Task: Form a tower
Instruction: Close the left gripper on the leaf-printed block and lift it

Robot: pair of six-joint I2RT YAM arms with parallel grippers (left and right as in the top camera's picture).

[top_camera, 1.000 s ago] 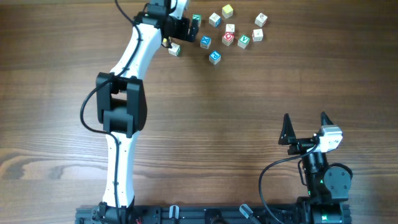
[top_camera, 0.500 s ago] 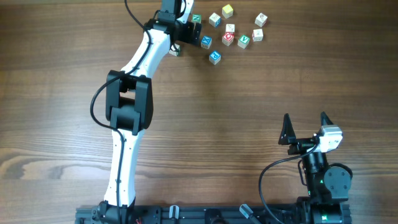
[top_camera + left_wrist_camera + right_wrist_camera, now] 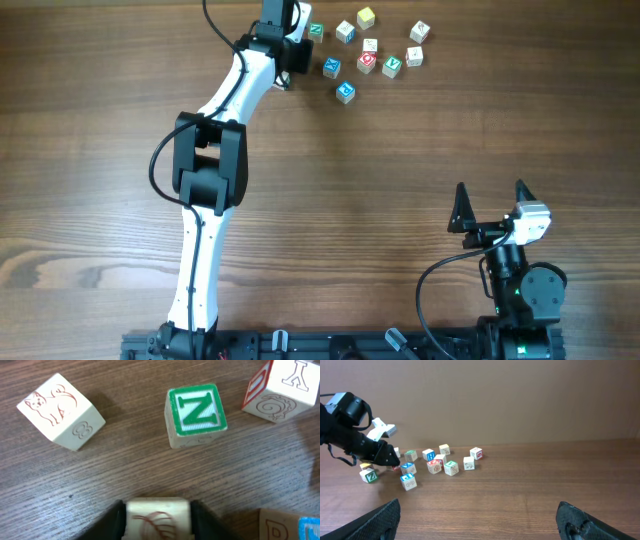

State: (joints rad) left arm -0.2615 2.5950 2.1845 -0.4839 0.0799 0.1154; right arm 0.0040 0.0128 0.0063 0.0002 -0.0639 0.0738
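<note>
The left tool [image 3: 158, 527] is clamped on a cube [image 3: 157, 512] at the bottom centre of its wrist view, and the Z cube [image 3: 196, 407] lies just beyond. No tower shows yet. The cubes [image 3: 367, 62] lie singly at the overhead's top. The right tool [image 3: 490, 186], jaws apart, stands well away at lower right. There are no containers.

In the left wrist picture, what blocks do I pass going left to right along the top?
Animal block → green Z block → Y block. I skipped the gripped block, low in the left gripper; it is clear of Z.
</note>
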